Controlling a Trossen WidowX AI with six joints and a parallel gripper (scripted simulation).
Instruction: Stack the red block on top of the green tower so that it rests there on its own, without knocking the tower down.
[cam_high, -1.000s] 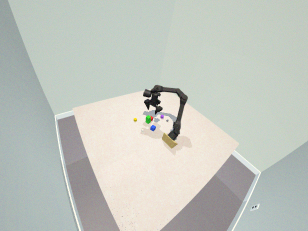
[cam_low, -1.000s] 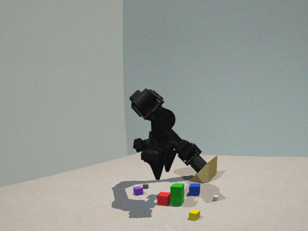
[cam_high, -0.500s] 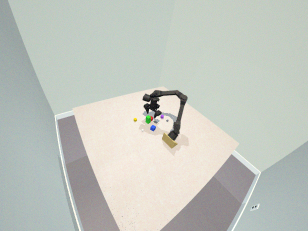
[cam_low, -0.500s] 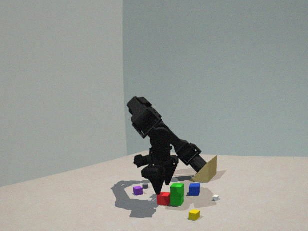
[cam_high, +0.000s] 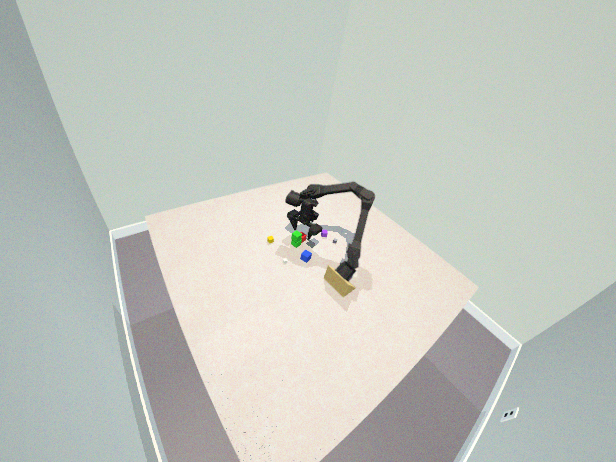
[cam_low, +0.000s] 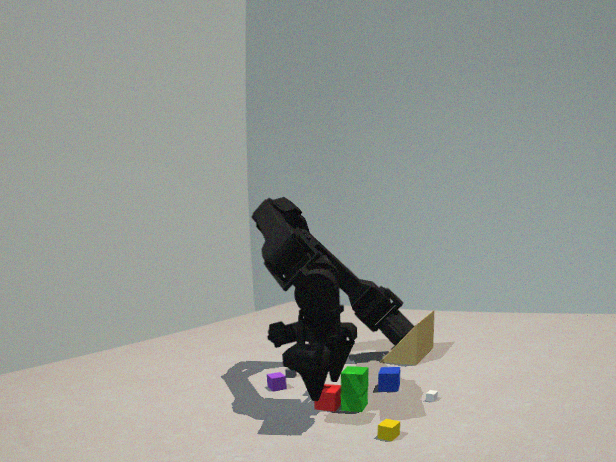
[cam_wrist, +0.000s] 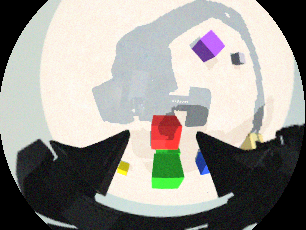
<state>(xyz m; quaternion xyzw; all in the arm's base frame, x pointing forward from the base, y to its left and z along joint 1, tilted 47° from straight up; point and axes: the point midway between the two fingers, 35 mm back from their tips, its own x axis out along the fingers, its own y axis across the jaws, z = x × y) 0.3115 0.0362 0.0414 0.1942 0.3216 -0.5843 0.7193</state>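
Red block (cam_low: 328, 398): sits on the counter (cam_low: 150, 415), touching the side of the green tower (cam_low: 354, 388), so one of its faces is shut off
Step in hand: lowering onto the red block for a grasp, as I judge it
How to do it well: bring the fingers down on the two faces that are free of the tower, closing along the line that runs beside the tower and not toward it; descend straight, since any sideways drift would push on the tower
Gripper (cam_low: 320, 380): spread wide, nothing held
Block relative to fingers: in the wrist view the red block (cam_wrist: 165, 131) lies centred in the gap, ahead of the tips, with the green tower (cam_wrist: 166, 168) nearer the camera in the same gap; in the exterior view one tip reaches down just beside the block's far edge; contact cannot be told
Risk: a finger clipping the tower's top on the way down
Other cubes: blue cube (cam_low: 389, 378), purple cube (cam_low: 276, 381) and yellow cube (cam_low: 388, 429) stand apart
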